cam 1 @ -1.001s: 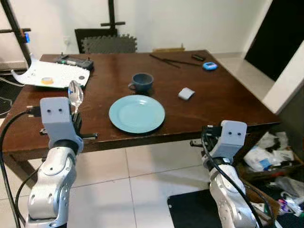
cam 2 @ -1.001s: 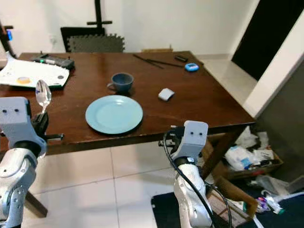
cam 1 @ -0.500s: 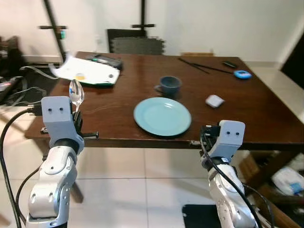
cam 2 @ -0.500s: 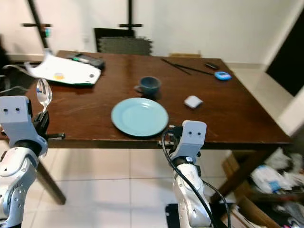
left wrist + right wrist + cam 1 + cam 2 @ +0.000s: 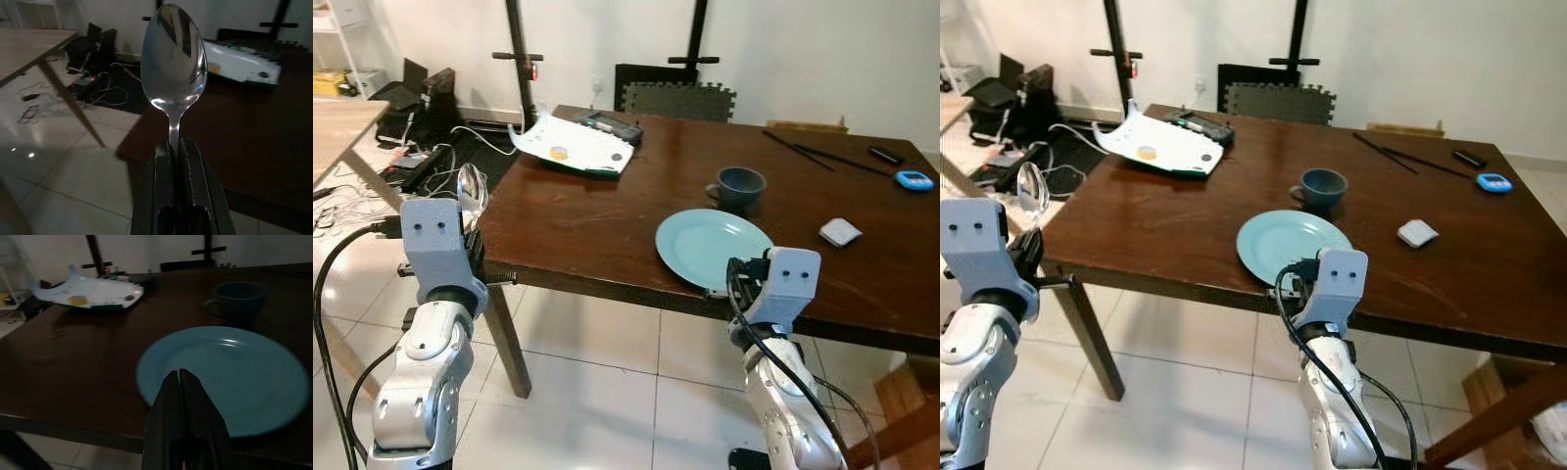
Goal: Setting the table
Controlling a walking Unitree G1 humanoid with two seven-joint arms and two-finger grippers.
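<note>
My left gripper (image 5: 174, 159) is shut on the handle of a silver spoon (image 5: 173, 66), held upright with its bowl (image 5: 472, 186) above the wrist, just off the table's near left corner. A light blue plate (image 5: 713, 246) lies near the front edge of the dark wooden table (image 5: 587, 220), with a blue cup (image 5: 737, 184) just behind it. My right gripper (image 5: 179, 382) is shut and empty, at the table's front edge in front of the plate (image 5: 230, 377).
A white board (image 5: 576, 147) with a dark device lies at the table's far left. Black chopsticks (image 5: 808, 152), a blue gadget (image 5: 913, 180) and a small white object (image 5: 840, 232) lie to the right. Cables (image 5: 406, 162) cover the floor at left, beside a lighter table (image 5: 337, 122).
The camera has swung to the left, so the table and plate now sit further right in the picture. Both grippers keep their pose, the spoon still held upright.
</note>
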